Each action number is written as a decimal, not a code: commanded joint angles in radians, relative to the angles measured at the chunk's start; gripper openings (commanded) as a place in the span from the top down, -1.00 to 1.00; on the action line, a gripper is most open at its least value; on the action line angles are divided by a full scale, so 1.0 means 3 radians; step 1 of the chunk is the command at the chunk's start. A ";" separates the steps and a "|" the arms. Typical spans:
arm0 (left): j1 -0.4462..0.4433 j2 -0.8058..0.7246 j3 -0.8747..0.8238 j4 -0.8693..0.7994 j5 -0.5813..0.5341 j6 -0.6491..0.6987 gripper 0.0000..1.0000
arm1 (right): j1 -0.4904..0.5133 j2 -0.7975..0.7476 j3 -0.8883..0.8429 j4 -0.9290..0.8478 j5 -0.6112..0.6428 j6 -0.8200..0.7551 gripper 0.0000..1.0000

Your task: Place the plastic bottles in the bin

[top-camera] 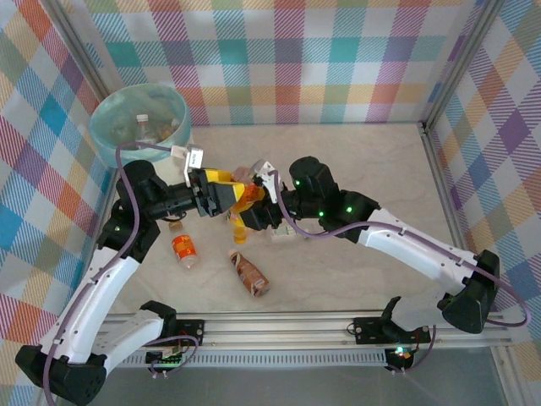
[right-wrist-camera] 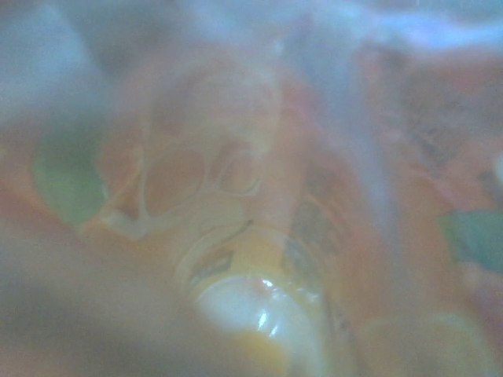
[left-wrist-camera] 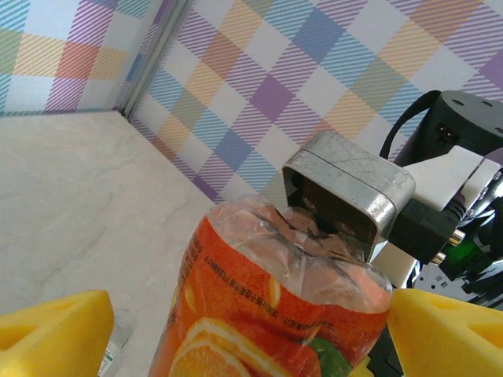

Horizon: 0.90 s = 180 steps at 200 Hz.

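An orange-labelled plastic bottle [top-camera: 247, 196] hangs above the table's middle, between the two grippers. My right gripper [top-camera: 264, 190] is opening at its crumpled clear end; its metal finger [left-wrist-camera: 346, 188] presses into the plastic. My left gripper [top-camera: 230, 194] is open, and its yellow fingers [left-wrist-camera: 55, 334] stand either side of the same bottle [left-wrist-camera: 259, 306]. The right wrist view is a close blur of orange label [right-wrist-camera: 236, 181]. The bin [top-camera: 110, 127], white with a blue-green liner, stands at the back left with bottles [top-camera: 144, 127] inside.
More bottles lie on the table under and in front of the grippers: one with an orange label [top-camera: 183, 250], a brownish one [top-camera: 250, 273], and an orange one [top-camera: 239, 227] below the held bottle. Checked walls close in the back and both sides.
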 commanded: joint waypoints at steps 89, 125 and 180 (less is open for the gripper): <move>-0.0141 -0.0010 0.0120 -0.0212 0.0328 0.0301 -0.80 | 0.0008 -0.0036 0.0102 0.0149 -0.0450 -0.0144 -0.05; -0.0154 0.0082 0.0162 -0.0394 0.0207 0.0374 -0.74 | 0.0011 -0.0036 0.0117 0.0146 -0.0533 -0.0148 -0.07; -0.0217 0.0186 0.0186 -0.0436 0.0246 0.0401 -0.64 | 0.0012 -0.0038 0.0138 0.0108 -0.0561 -0.0133 -0.09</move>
